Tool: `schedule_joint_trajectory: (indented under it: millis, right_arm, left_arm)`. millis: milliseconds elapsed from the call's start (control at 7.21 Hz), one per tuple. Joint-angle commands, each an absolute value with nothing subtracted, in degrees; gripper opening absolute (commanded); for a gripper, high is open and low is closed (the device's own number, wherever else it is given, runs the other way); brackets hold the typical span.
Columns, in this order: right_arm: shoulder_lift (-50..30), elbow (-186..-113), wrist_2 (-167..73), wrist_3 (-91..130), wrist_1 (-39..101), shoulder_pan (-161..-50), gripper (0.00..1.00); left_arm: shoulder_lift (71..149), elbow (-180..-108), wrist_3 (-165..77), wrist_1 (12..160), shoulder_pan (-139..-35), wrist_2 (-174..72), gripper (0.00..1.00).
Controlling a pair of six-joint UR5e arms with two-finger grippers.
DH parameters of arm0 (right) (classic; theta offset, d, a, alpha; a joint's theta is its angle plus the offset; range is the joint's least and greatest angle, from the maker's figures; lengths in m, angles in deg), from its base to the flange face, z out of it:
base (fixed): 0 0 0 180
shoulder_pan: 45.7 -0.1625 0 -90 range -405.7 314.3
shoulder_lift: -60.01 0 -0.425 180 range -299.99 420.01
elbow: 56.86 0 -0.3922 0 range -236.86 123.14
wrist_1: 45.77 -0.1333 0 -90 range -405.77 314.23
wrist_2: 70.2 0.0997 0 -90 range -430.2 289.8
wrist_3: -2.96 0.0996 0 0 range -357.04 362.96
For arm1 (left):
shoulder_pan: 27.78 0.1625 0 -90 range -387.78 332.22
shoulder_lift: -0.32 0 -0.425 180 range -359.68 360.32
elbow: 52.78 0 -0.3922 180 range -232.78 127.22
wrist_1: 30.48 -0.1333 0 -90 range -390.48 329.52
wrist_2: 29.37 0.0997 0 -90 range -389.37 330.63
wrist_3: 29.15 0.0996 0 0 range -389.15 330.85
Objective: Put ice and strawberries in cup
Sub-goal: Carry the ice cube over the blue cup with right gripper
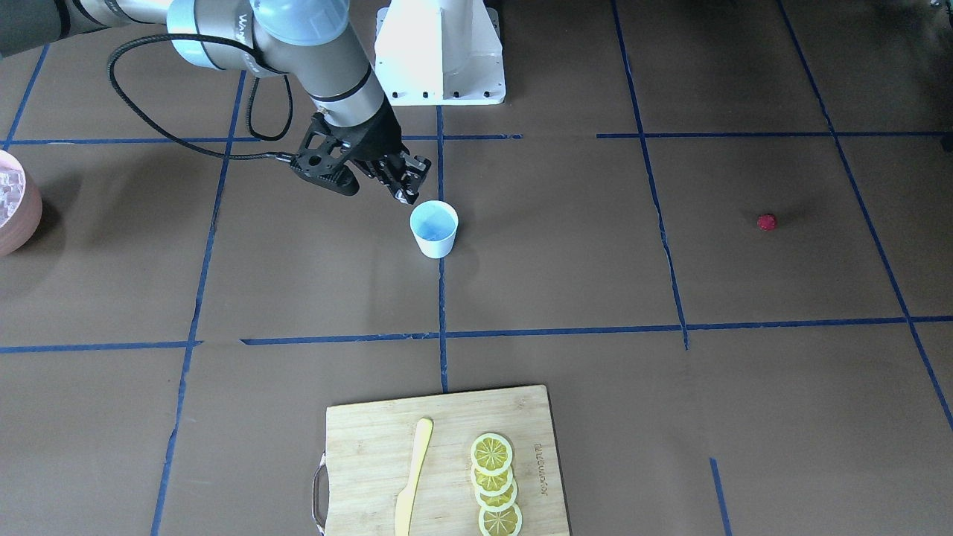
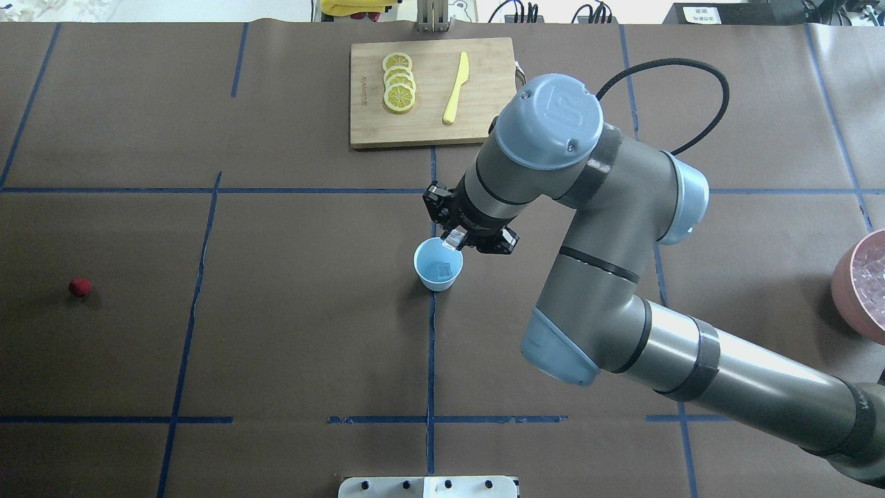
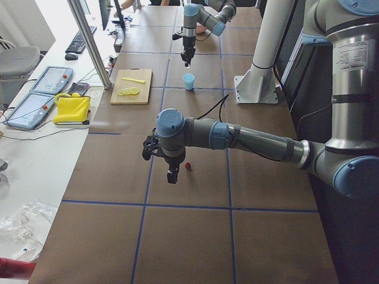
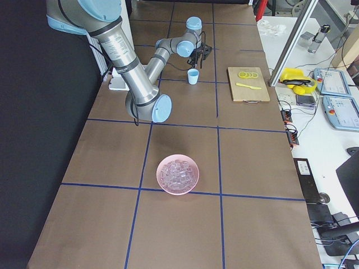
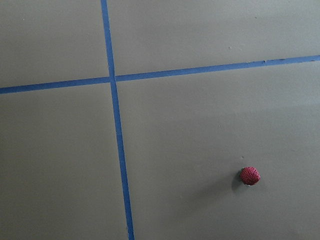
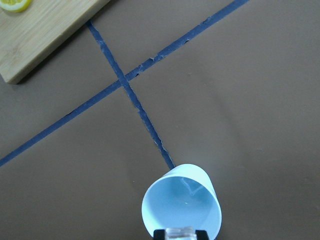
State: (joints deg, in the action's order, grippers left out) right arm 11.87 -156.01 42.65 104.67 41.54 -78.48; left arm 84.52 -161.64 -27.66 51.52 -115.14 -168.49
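The right claw [image 2: 454, 241] hangs just above the cup [image 2: 437, 265], pinching an ice cube [image 6: 180, 232] between its fingers. The strawberry [image 2: 80, 286] lies on the table [image 2: 276, 332], well apart from the cup and near the left claw [image 3: 172, 176] — whether that one is spread or pressed together, I cannot tell. More ice [image 4: 178, 172] fills the pink bowl [image 2: 843, 290].

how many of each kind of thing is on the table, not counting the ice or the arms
lemon slices: 4
cup: 1
strawberry: 1
yellow knife: 1
cutting board: 1
pink bowl: 1
total: 9
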Motion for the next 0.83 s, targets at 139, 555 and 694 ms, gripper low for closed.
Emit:
schedule_joint_trajectory:
  millis: [139, 555, 694]
  right_arm:
    - [13.2, -152.8, 41.8, 104.6, 41.7, -76.7, 0.23]
    - [13.2, -152.0, 41.7, 104.2, 41.8, -76.3, 0.52]
    - [13.2, -151.8, 41.8, 104.0, 41.8, -76.2, 0.52]
  left_arm:
    - [84.5, -162.0, -27.7, 51.5, -115.1, -168.5, 1.00]
    - [84.5, -161.9, -27.7, 51.5, -115.1, -168.5, 1.00]
    - [84.5, -161.9, -27.7, 51.5, -115.1, -168.5, 1.00]
